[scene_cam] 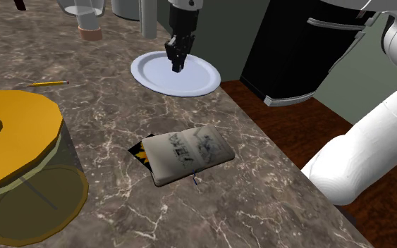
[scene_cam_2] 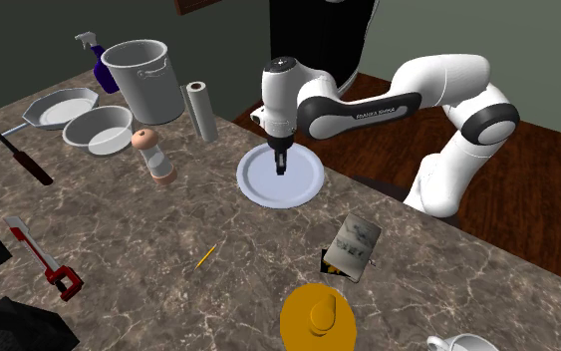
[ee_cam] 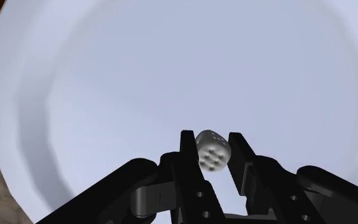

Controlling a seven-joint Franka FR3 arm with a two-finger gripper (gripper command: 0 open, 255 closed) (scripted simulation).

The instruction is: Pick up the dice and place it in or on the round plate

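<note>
Bare room spans the white plate (scene_cam: pixel 200 79) under the pincer (scene_cam: pixel 178 69); a paper roll (scene_cam_2: pixel 200 110) stands apart beyond its rim.

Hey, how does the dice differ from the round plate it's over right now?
The dice is a small rounded cube with dark dots; the plate is a wide, plain, shallow disc. The dice is clasped in the gripper over the plate, while the plate lies flat on the marbled counter. Both are pale and whitish.
</note>
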